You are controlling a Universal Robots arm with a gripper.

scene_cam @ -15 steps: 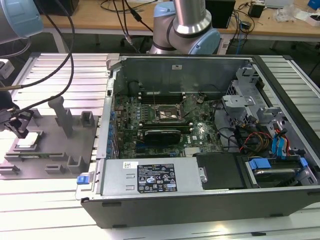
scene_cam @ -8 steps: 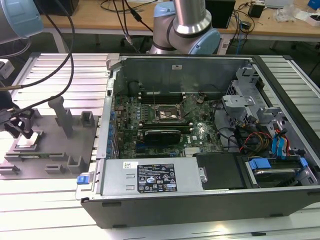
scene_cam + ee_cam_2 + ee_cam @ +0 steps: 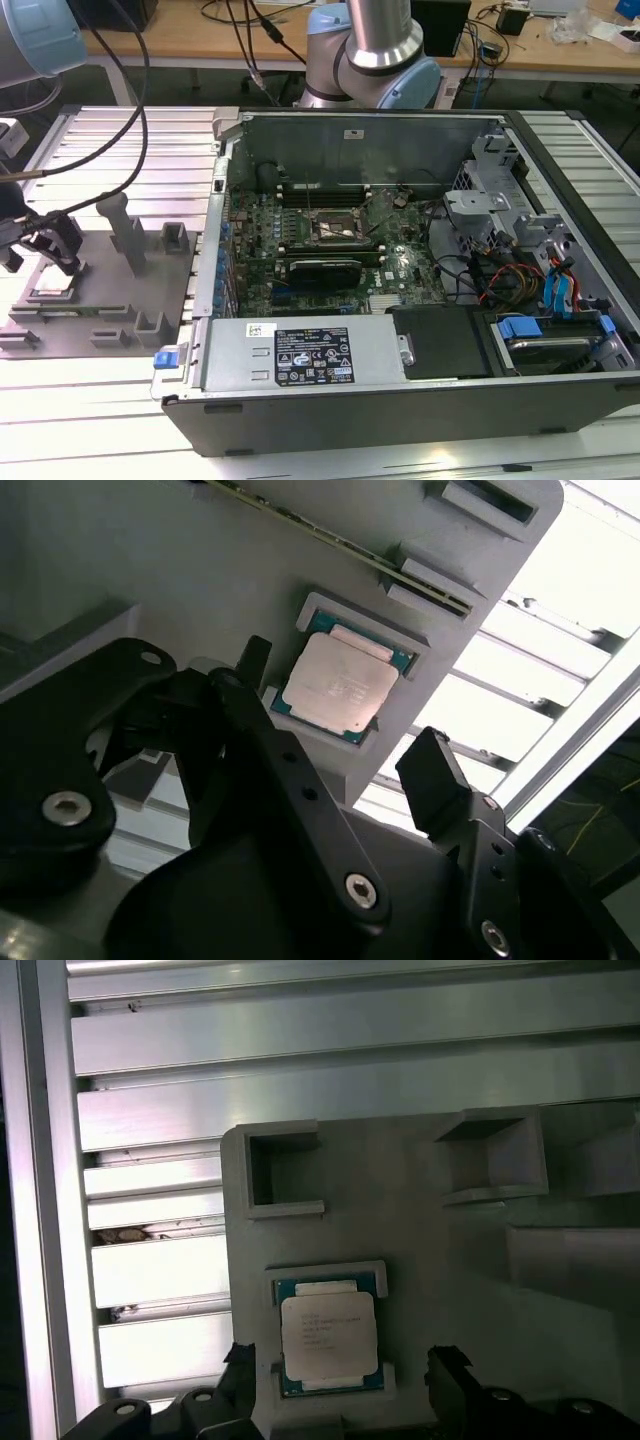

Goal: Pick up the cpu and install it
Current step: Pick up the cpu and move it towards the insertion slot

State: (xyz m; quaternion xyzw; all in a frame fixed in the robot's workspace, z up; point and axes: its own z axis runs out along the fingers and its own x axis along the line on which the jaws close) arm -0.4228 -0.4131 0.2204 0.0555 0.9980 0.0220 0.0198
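The cpu (image 3: 52,293) is a small square chip with a silver-grey top. It lies flat in a shallow nest on the grey fixture plate (image 3: 105,300), at the exterior view's left. My gripper (image 3: 45,252) hangs just above it, open. Both wrist views show the cpu (image 3: 338,685) (image 3: 328,1335) between the two black fingertips (image 3: 430,755) (image 3: 445,1365), which stand apart on either side of it without touching. The gripper (image 3: 343,705) (image 3: 342,1358) holds nothing. The black metal-framed socket (image 3: 335,231) sits on the motherboard (image 3: 300,250) inside the open computer case.
Upright blocks (image 3: 128,232) rise from the fixture plate (image 3: 430,1250) close to the gripper. The open case (image 3: 400,400) has tall walls, cables and drive bays at the exterior view's right. The fixture plate and the case stand on a ribbed aluminium table (image 3: 90,400). Black cables (image 3: 110,110) trail above the plate.
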